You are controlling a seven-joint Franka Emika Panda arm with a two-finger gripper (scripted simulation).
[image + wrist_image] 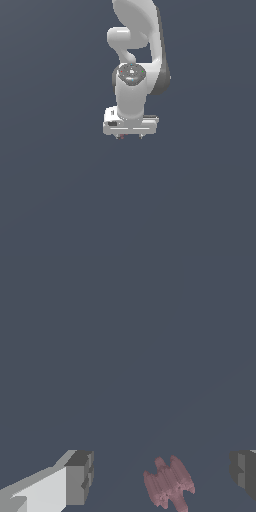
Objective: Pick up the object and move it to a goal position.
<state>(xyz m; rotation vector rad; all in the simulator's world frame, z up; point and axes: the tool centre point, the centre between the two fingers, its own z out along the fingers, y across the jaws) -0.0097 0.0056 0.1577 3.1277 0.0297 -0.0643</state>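
Between spread fingers [80, 478] sits the object [169, 483] (lumpy, ridged, pink-red).

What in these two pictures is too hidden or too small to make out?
- Exterior view: the pink-red object is a speck beneath the white gripper; its shape is unreadable.
- Wrist view: the object and both fingers are cut by the frame edge.
- No goal marker appears in either view.
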